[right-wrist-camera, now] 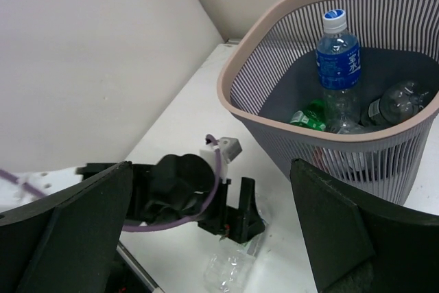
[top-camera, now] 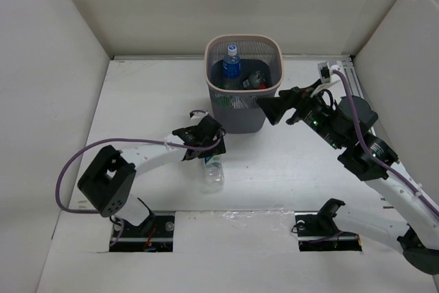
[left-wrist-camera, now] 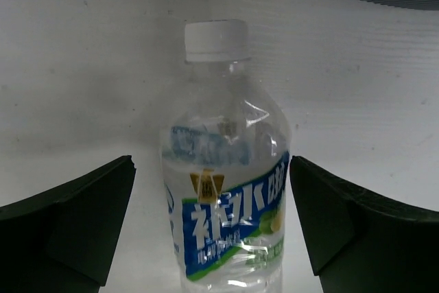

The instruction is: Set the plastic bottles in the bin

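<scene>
A clear plastic bottle (top-camera: 214,169) with a white cap and a blue-white-green label lies on the white table just in front of the bin (top-camera: 210,73). My left gripper (top-camera: 208,150) is lowered over it, open. In the left wrist view its fingers (left-wrist-camera: 68,224) stand on either side of the bottle (left-wrist-camera: 226,190), a gap showing on both sides. The grey mesh bin (right-wrist-camera: 329,132) with its pinkish rim holds a blue-label bottle (right-wrist-camera: 338,60), a green one (right-wrist-camera: 309,116) and a dark-label one (right-wrist-camera: 398,101). My right gripper (top-camera: 267,111) hangs open and empty beside the bin's front right corner.
White walls close in the table on the left, back and right. The left arm's purple cable (top-camera: 68,169) loops out toward the left wall. A small white fitting (top-camera: 328,68) sits at the back right. Both arm bases stand at the near edge.
</scene>
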{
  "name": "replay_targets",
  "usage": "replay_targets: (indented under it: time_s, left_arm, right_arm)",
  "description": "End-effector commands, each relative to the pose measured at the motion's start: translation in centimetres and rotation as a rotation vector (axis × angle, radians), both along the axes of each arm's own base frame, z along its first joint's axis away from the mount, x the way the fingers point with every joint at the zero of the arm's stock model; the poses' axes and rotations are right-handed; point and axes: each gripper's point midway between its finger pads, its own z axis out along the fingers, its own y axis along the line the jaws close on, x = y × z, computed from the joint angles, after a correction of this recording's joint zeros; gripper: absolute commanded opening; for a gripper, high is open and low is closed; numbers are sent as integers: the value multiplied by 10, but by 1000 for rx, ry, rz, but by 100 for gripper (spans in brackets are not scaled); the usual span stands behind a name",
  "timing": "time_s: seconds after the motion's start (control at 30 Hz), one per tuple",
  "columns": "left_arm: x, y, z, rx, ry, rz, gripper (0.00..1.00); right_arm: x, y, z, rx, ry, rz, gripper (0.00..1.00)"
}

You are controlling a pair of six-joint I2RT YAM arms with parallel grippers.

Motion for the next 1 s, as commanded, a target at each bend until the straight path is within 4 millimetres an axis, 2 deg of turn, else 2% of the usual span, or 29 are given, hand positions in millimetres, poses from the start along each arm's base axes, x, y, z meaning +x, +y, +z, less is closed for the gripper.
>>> replay_targets:
  time_s: [0.0,0.07,0.1,0.17,0.2,0.23,0.27,0.37,0.4,0.43,0.47,0.5,0.53,0.6,0.63,0.67,0.77,0.83,0.9,0.97]
  left_arm:
    - [13,-15,0,-37,-28,16,91]
    - [8,-15,-15,-15,1,15,81]
    - [5,-12,-22,-6,16,24,60]
    - [-3,-18,-24,-7,24,8,33]
    - [-8,-19,-26,-8,37,15,23]
    - [-8,-17,-19,-3,13,27,8]
    - [-12,-16,-8,-13,-2,28,3]
    - [-27,-16,15,-22,-35,3,0]
    - [-26,-24,49,-96,-93,-8,0]
    - [-34,-28,80,-153,-153,-42,0]
    - [-35,-33,86,-154,-171,-62,0]
    - [-42,-35,123,-240,-241,-90,0]
    - [-49,-42,151,-300,-297,-125,0]
    - [-53,-37,193,-391,-391,-143,0]
    - [-58,-26,228,-471,-465,-138,0]
    - [-60,-21,241,-499,-500,-144,0]
    - [-64,-6,295,-561,-658,-182,0]
    - [-66,-7,314,-585,-722,-225,0]
    - [-72,-4,339,-614,-806,-278,0]
    - [-79,-11,358,-679,-860,-335,0]
  right_arm:
    - [-4,-3,5,30,-19,-12,100]
    - [-6,-5,5,29,-18,-12,100]
    - [-6,-4,1,23,-12,-12,100]
    - [-8,-2,1,23,-12,-1,100]
    - [-10,-4,1,22,-10,-1,100]
    - [-9,-3,-4,14,-3,-1,100]
    - [-9,-3,-4,14,-3,-1,100]
    - [-12,5,-22,-17,13,43,100]
    - [-15,8,-30,-24,19,70,100]
    - [-24,15,-29,-22,-11,138,100]
    - [-23,17,-34,-23,-10,139,100]
    - [-37,25,-33,-24,-40,232,100]
    - [-41,31,-41,-20,-49,275,100]
    - [-60,38,-43,-19,-90,385,100]
    - [-64,43,-55,-28,-81,423,100]
    - [-71,45,-47,-2,-126,461,100]
    - [-104,57,-41,65,-195,643,100]
    - [-110,63,-36,104,-190,674,100]
    - [-112,76,-40,118,-183,704,100]
    - [-116,87,-41,125,-188,737,100]
